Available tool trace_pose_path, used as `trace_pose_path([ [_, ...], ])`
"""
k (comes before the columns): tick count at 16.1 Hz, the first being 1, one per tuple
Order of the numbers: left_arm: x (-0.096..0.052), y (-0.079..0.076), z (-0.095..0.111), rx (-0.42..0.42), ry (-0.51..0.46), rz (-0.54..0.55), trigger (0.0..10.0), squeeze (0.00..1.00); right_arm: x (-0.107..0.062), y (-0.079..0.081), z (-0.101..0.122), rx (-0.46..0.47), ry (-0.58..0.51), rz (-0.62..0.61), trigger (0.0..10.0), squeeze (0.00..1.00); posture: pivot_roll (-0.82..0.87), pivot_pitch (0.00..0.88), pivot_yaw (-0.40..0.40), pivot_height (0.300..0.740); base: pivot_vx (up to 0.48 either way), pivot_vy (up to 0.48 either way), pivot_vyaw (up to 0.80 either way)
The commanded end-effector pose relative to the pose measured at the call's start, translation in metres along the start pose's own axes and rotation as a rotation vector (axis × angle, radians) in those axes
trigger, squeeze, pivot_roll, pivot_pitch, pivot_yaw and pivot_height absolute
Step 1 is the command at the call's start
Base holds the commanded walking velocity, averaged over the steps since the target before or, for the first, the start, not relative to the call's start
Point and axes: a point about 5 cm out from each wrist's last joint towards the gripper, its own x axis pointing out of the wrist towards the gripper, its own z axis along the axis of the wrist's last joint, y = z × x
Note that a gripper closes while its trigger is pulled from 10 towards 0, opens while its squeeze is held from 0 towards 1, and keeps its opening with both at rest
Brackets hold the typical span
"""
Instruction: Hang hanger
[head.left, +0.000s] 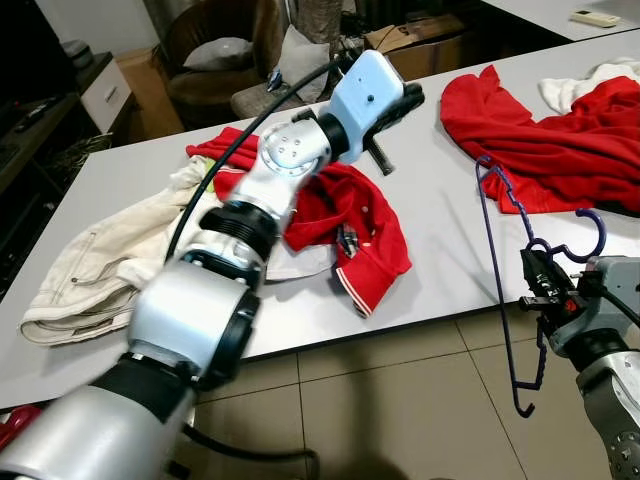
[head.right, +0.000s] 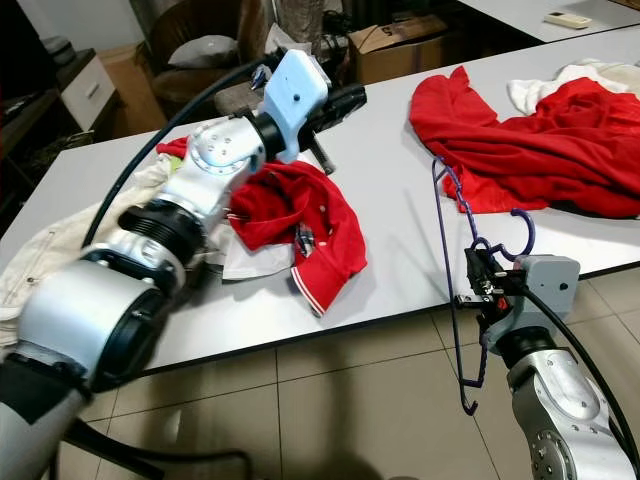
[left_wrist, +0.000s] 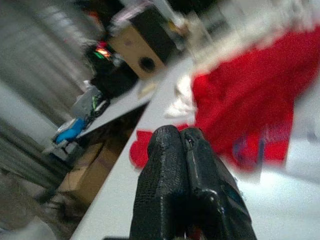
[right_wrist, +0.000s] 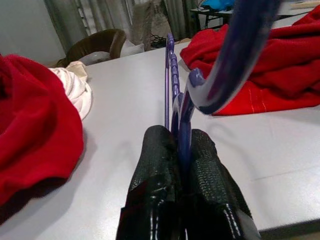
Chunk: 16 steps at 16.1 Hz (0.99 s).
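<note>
Honestly, our right gripper has its fingers pinched on the purple hanger right below the hook, where we'd grab something this light, stiff and swingy, while the left gripper sits closed and empty.

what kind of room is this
Probably a living room or workroom in a home: a long grey table strewn with clothes, a brown armchair behind it, a cardboard box, and a tiled floor.

1. A pale grey counter stood over a tiled floor.
2. A red polo shirt lay crumpled mid-counter.
3. Cream trousers sprawled at its left end.
4. A red garment lay heaped at the right, beside white cloth.
</note>
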Motion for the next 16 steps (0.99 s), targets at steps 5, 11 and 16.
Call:
trace_pose_path([
  [5, -0.022, -0.013, -0.043, 0.161, 0.258, -0.108, 10.0, 1.0, -0.002, 0.006, -0.009, 0.013, 0.036, 0.021, 10.0, 0.0, -0.25, 0.0, 0.197, 0.74, 0.0, 0.0, 0.0],
  [11, -0.027, -0.019, -0.052, 0.235, 0.314, -0.206, 10.0, 1.0, -0.014, 0.001, -0.005, -0.02, 0.066, 0.037, 10.0, 0.0, -0.29, 0.0, 0.177, 0.74, 0.0, 0.0, 0.0],
  [16, -0.023, -0.017, -0.05, 0.342, 0.357, -0.199, 10.0, 1.0, -0.038, -0.001, -0.002, -0.046, 0.125, 0.045, 10.0, 0.0, -0.33, 0.03, 0.153, 0.74, 0.0, 0.0, 0.0],
])
